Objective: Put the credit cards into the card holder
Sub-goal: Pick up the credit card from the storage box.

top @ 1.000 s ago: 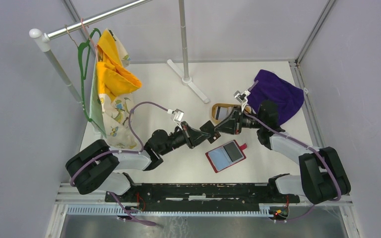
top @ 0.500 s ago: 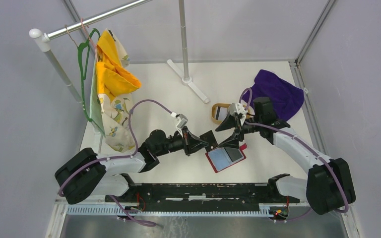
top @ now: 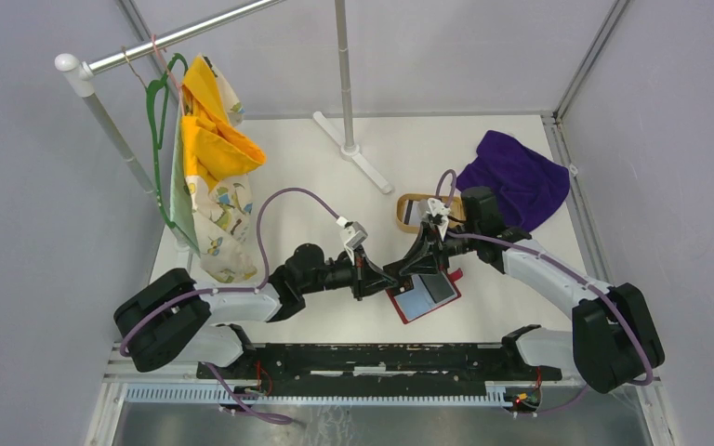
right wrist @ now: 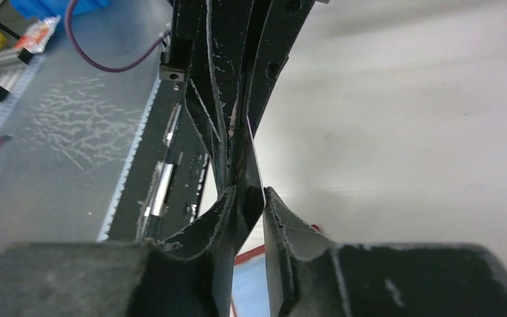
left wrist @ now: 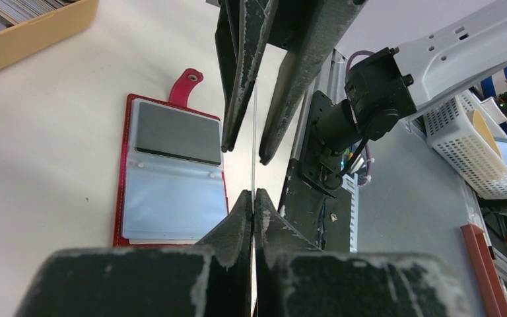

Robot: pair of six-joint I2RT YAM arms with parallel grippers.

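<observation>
- The left gripper (left wrist: 253, 197) is pinching a thin credit card (left wrist: 253, 175) edge-on.
- The right gripper (left wrist: 245, 152) is closing on this card.
- The red card holder (left wrist: 171, 178) is lying open beneath them.

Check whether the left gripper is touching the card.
Touching. In the left wrist view the left gripper is pinched shut on the edge-on card, with no gap on either side.
</observation>
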